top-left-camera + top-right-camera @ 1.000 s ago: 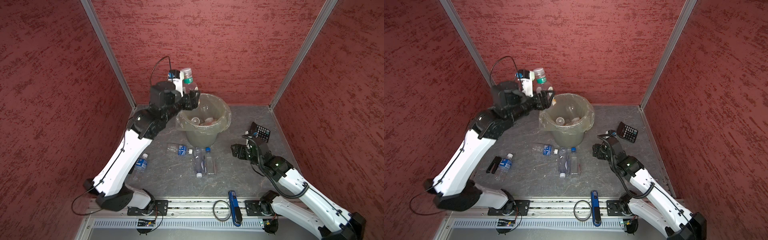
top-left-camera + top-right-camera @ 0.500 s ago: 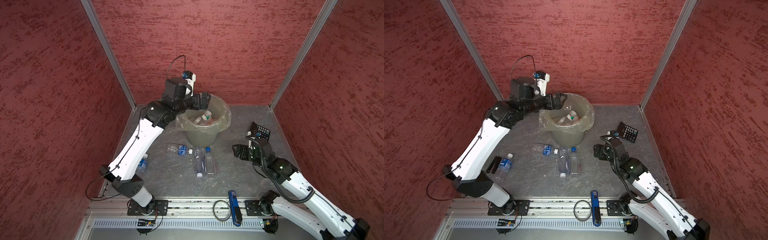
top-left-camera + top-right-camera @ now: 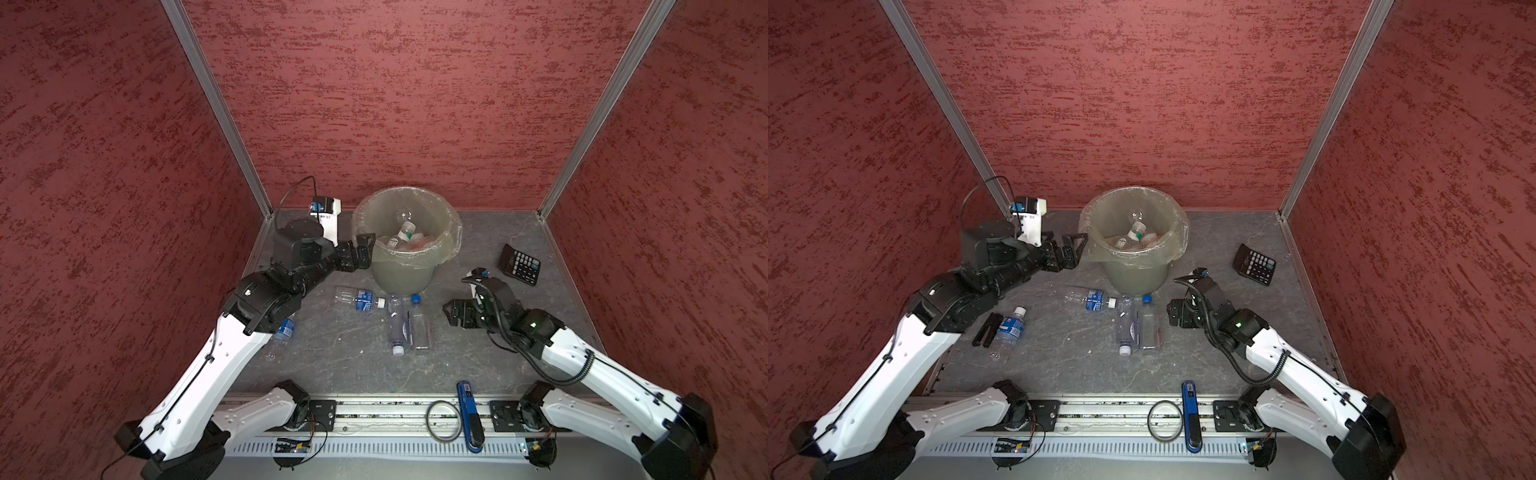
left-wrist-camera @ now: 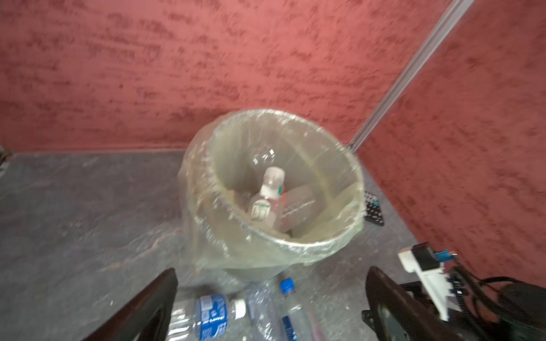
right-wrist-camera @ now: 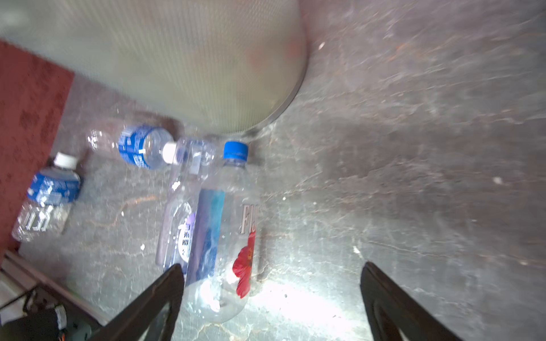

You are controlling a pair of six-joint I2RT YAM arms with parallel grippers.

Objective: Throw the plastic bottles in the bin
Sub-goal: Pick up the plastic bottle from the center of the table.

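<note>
- Since a second ago, the green-banded bottle (image 3: 405,232) has left my left gripper (image 3: 365,251) and now lies in the bin (image 3: 399,274), at frame centre.
- Left jaws: spread wide, empty, just left of the bin's rim.
- Right gripper (image 3: 457,313): jaws spread wide, empty, right of the blue-capped bottle (image 3: 419,328), which lies on the floor below the bin.

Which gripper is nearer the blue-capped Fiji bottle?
Right. The right gripper sits open just beside the Fiji bottle; the left gripper is farther off, at the rim of the bin.
</note>
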